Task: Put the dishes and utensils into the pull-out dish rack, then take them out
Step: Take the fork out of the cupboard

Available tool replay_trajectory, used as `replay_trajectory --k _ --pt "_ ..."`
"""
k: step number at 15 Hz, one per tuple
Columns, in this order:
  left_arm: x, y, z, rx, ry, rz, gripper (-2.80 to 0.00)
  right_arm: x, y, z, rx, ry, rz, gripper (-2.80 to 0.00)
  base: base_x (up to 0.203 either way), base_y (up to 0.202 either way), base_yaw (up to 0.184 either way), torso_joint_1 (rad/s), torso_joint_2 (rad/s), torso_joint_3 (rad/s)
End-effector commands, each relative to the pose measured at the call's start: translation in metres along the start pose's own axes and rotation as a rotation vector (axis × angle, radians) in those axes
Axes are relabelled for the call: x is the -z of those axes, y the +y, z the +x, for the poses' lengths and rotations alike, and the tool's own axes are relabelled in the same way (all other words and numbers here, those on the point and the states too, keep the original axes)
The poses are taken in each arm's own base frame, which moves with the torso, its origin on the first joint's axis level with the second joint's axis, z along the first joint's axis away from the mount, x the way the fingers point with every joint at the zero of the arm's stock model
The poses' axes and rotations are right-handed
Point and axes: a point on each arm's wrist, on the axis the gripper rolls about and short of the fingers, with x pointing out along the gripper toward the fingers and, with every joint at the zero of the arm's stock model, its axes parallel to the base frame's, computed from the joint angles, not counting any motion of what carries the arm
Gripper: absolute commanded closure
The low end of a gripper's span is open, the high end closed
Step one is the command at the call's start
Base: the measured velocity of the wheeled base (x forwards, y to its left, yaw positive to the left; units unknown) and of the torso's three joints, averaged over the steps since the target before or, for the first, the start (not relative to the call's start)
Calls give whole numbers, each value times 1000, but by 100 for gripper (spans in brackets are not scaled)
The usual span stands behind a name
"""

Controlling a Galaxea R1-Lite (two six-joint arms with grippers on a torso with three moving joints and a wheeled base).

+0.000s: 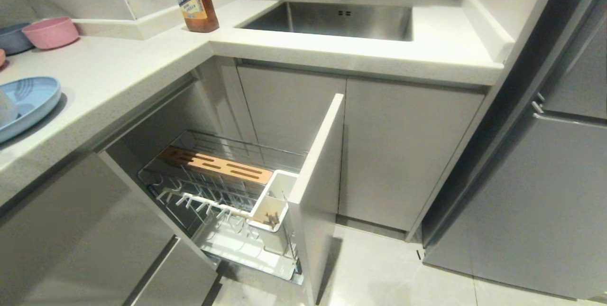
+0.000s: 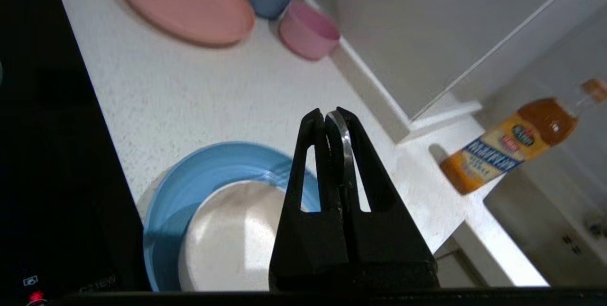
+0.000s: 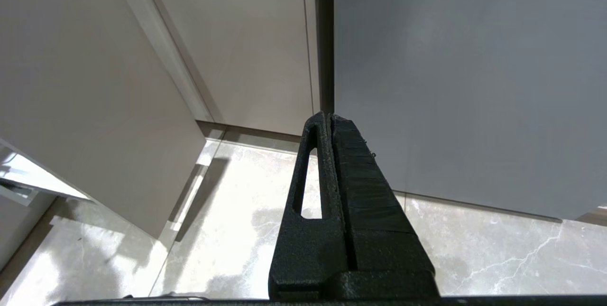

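Speckled white worktop (image 2: 199,88) carries the light-blue plate (image 2: 199,178) with the cream bowl (image 2: 227,244) resting on it, while the pull-out dish rack (image 1: 227,201) stands open below. Left pincer (image 2: 332,121), above them, grips a slim steel spoon (image 2: 346,149); right pincer (image 3: 329,121) hangs closed, empty, near the floor. Carry the spoon level and lower it straight into the utensil cup (image 1: 272,201).

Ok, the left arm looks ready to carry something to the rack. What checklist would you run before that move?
1. Left gripper shut on the spoon, seen as a thin steel strip between the fingers: ok.
2. How securely the spoon is held: cannot tell.
3. Pull-out dish rack drawn open: ok.
4. Utensil cup upright, something brown at its bottom, room left: ok.
5. Blue plate with the cream bowl on it, resting on the counter: ok.
6. Right gripper shut, empty, above the floor: ok.
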Motion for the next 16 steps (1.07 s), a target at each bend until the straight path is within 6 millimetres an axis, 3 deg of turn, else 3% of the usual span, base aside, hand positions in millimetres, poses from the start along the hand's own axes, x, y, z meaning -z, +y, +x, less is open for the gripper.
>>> replay_trajectory --k 1,12,16 --pt "2 12 17 -19 38 -13 0 0 0 0 0 1 0 0 0 0 0 0 0 0" --pt "-9 47 43 87 191 -68 0 0 0 0 1 1 0 0 0 0 0 0 0 0" --pt "-9 66 54 125 334 -133 0 0 0 0 0 1 0 0 0 0 0 0 0 0"
